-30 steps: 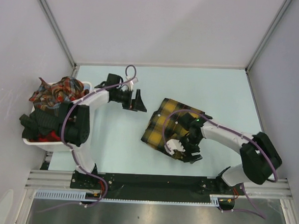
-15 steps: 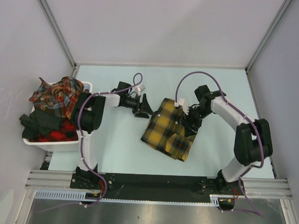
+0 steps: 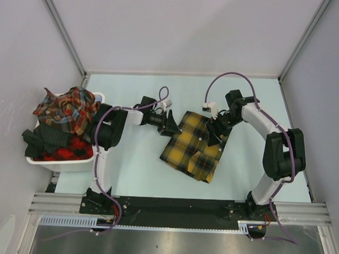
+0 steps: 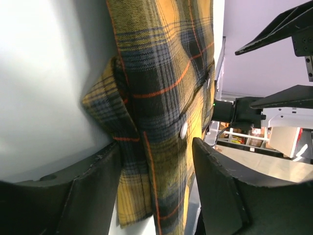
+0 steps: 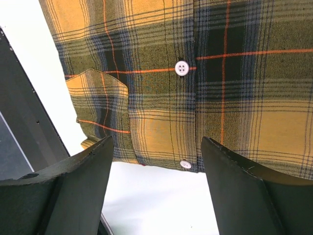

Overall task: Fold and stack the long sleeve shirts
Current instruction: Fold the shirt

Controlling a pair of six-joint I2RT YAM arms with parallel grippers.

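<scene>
left gripper (image 4: 154, 149) sits with fingers apart, a folded edge of the yellow plaid shirt (image 4: 161, 88) between them. right gripper (image 5: 155, 142) gapes just above its buttons. best to catch every layer before pinching, so nothing slips.

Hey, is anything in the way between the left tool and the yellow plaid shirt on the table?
Nothing visible is. The edge of the yellow plaid shirt sits inside the open left tool; the other shirts are off in the white bin.
</scene>
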